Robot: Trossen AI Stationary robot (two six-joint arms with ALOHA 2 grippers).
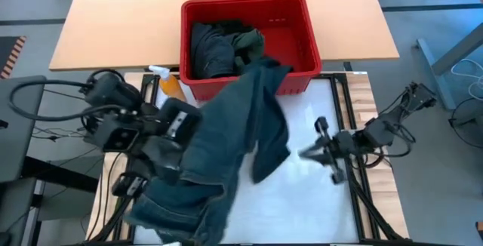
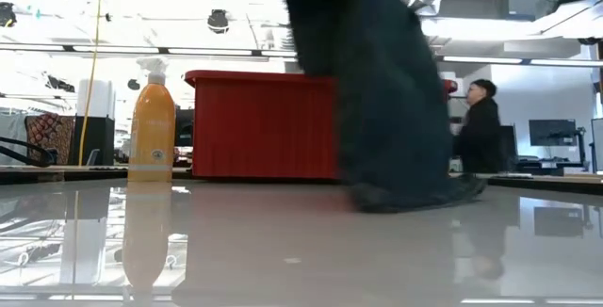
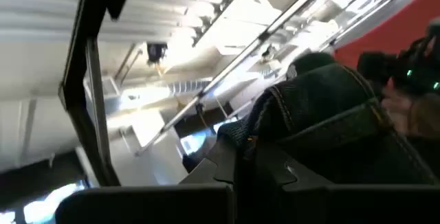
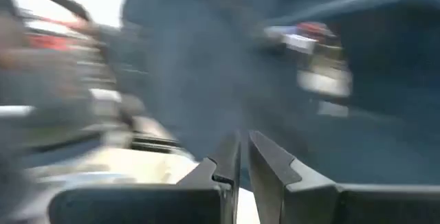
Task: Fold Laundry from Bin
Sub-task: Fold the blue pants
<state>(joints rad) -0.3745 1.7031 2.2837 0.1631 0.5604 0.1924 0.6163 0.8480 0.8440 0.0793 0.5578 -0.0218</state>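
With the left end effector (image 3: 275, 176) pinching the raised jeans (image 1: 226, 144) at eight o'clock of the bin (image 1: 302, 38), lower them flat onto the surface (image 1: 309, 201), where the right end effector (image 4: 240, 157), fingers nearly together and empty, can spread them.

Dark blue-green garment (image 1: 234, 136), red bin (image 1: 302, 42), orange spray bottle (image 2: 153, 128)

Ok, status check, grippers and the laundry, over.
Left gripper shut on dark jeans, lifted over the table. Right gripper nearly closed, empty, beside them. More laundry in red bin. Spray bottle nearby.
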